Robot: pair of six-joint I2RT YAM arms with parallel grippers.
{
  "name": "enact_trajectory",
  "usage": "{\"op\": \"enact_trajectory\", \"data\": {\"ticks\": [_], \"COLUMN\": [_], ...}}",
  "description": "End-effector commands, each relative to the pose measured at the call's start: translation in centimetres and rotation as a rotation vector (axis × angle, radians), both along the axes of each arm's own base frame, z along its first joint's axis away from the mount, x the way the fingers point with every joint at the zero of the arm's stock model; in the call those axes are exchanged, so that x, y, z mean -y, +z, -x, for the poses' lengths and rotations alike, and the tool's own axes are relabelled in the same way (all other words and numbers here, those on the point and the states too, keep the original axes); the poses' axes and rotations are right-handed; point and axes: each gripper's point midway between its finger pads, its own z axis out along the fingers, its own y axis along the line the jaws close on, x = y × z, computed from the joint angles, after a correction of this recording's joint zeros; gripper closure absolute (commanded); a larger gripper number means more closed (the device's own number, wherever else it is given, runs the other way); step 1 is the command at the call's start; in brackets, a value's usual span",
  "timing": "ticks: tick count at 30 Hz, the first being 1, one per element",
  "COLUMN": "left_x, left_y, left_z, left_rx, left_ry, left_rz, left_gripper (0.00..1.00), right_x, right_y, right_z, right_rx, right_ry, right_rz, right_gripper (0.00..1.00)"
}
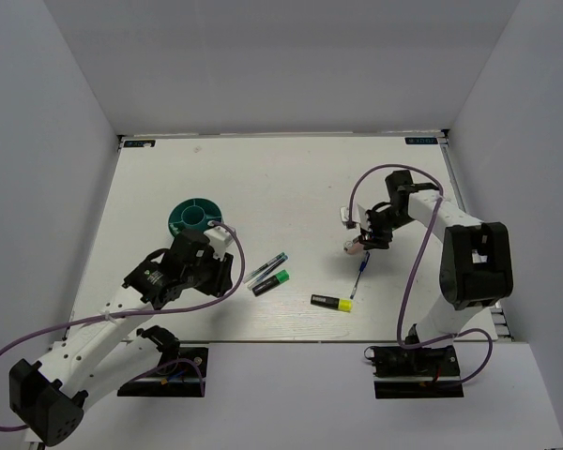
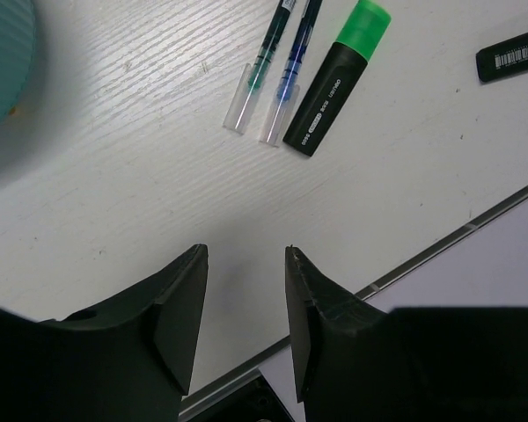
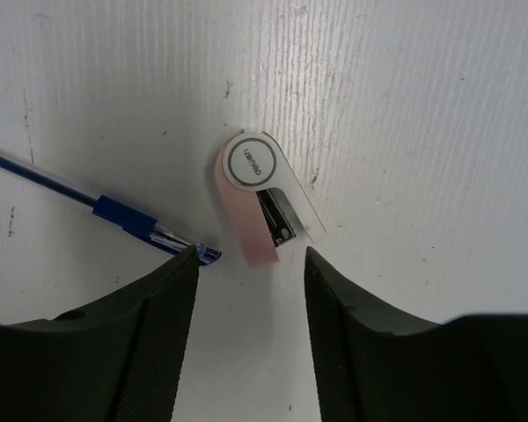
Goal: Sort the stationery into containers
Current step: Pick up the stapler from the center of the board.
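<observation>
The teal container (image 1: 195,216) stands left of centre; its edge shows in the left wrist view (image 2: 4,61). My left gripper (image 1: 227,274) (image 2: 246,253) is open and holds nothing, just short of a teal-black pen (image 2: 262,66), a slim blue pen (image 2: 292,57) and a green-black highlighter (image 1: 272,282) (image 2: 334,79). A yellow-black highlighter (image 1: 331,302) lies to their right. My right gripper (image 1: 361,239) (image 3: 252,253) is open over a small pink-white piece (image 1: 355,247) (image 3: 246,220), which lies flat just beyond its fingertips. Another blue pen (image 1: 359,272) (image 3: 114,215) lies beside it, with its tip at the left finger.
The table's front edge with a metal strip (image 2: 458,237) runs close under my left gripper. White walls enclose the table on three sides. The black end of the yellow-black highlighter (image 2: 510,54) shows at the top right of the left wrist view.
</observation>
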Motion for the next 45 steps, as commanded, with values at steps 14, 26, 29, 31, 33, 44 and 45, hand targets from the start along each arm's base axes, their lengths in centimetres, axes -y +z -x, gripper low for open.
{"op": "enact_trajectory", "data": {"ticks": [14, 26, 29, 31, 33, 44, 45], "left_x": [-0.5, -0.7, -0.7, -0.7, -0.8, -5.0, -6.2], "left_y": [0.0, -0.1, -0.1, 0.1, 0.0, 5.2, 6.0], "left_z": [-0.1, -0.2, -0.2, -0.3, -0.2, -1.7, -1.6], "left_rx": [0.013, 0.016, 0.018, 0.026, 0.022, 0.301, 0.34], "left_ry": [0.008, 0.015, 0.014, 0.018, 0.021, 0.259, 0.327], "left_rz": [-0.019, -0.028, -0.026, -0.024, -0.026, 0.016, 0.029], "left_gripper": [0.48, 0.48, 0.48, 0.48, 0.48, 0.48, 0.48], "right_x": [-0.6, -0.3, -0.4, -0.4, -0.7, -3.6, -3.7], "right_y": [-2.3, -3.4, -3.2, -3.0, -1.9, 9.1, 9.8], "right_z": [-0.5, 0.1, 0.1, 0.3, 0.2, -2.5, -3.1], "right_rx": [0.004, 0.022, 0.035, 0.028, 0.046, 0.37, 0.417], "right_ry": [0.011, 0.031, 0.032, 0.032, 0.031, 0.262, 0.292], "right_rz": [0.02, 0.082, 0.081, 0.077, 0.063, 0.291, 0.34], "right_gripper": [0.53, 0.92, 0.95, 0.97, 0.98, 1.0, 1.0]}}
